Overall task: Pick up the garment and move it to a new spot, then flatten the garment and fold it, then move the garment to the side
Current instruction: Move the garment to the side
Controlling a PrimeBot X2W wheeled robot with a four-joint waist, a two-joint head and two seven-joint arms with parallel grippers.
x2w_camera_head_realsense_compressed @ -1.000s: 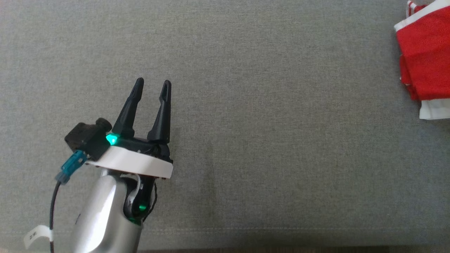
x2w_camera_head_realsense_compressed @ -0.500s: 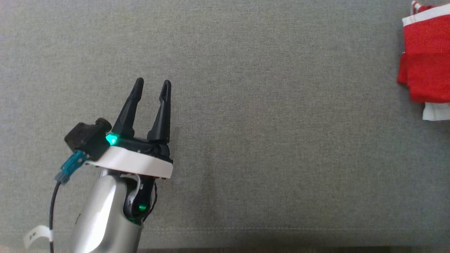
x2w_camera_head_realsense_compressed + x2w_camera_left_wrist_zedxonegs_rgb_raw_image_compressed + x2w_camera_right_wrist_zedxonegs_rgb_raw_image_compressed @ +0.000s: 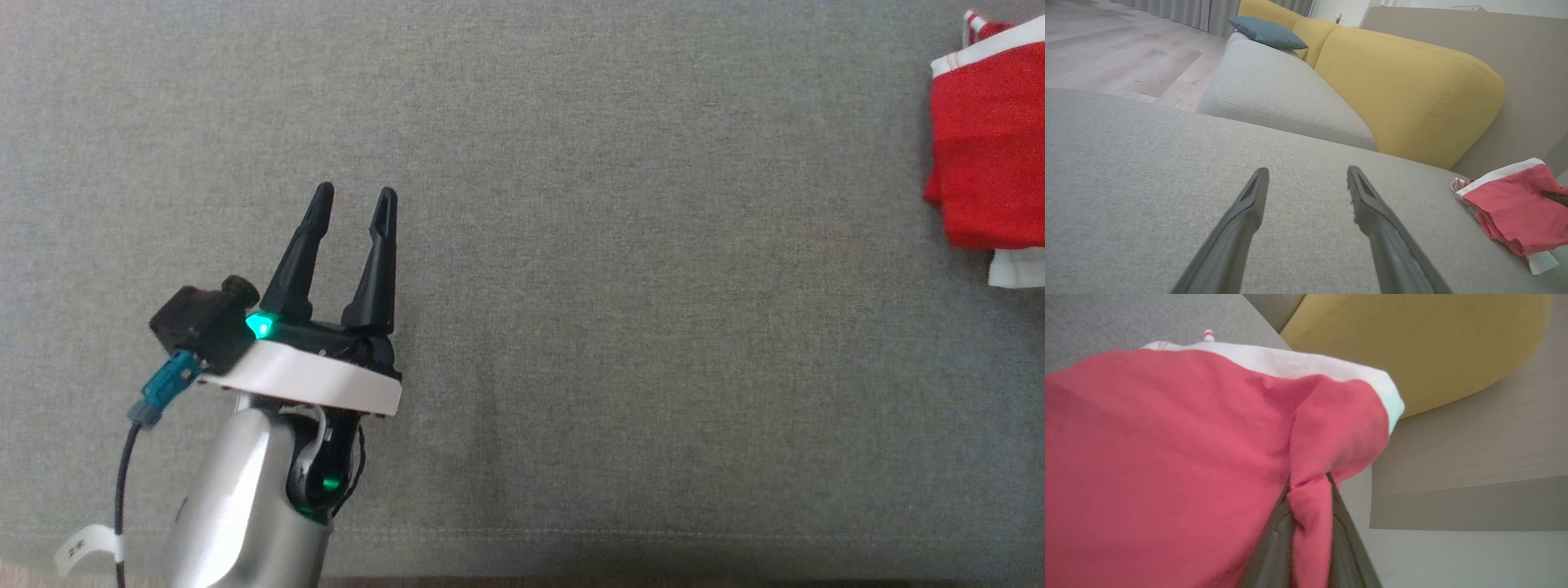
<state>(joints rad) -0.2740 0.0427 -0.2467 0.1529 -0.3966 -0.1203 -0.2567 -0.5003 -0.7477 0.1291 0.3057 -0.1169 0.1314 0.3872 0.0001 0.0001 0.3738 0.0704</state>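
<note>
- Garment (image 3: 988,147), red with white trim, is bunched at the right end of the grey cushion (image 3: 620,269).
- Right hand (image 3: 1310,486) is clamped on a fold of it.
- Left hand (image 3: 356,196) hovers well apart, fingers spread.

Matt cloth garment (image 3: 990,139); coarse woven seat (image 3: 612,245).

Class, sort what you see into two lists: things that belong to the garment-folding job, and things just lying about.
Belongs to the job:
red garment, pinched in the shut right claw
left claw, open and holding nothing
grey seat, the work surface

Just lying about:
blue cushion
yellow backrest
wooden floor
</note>
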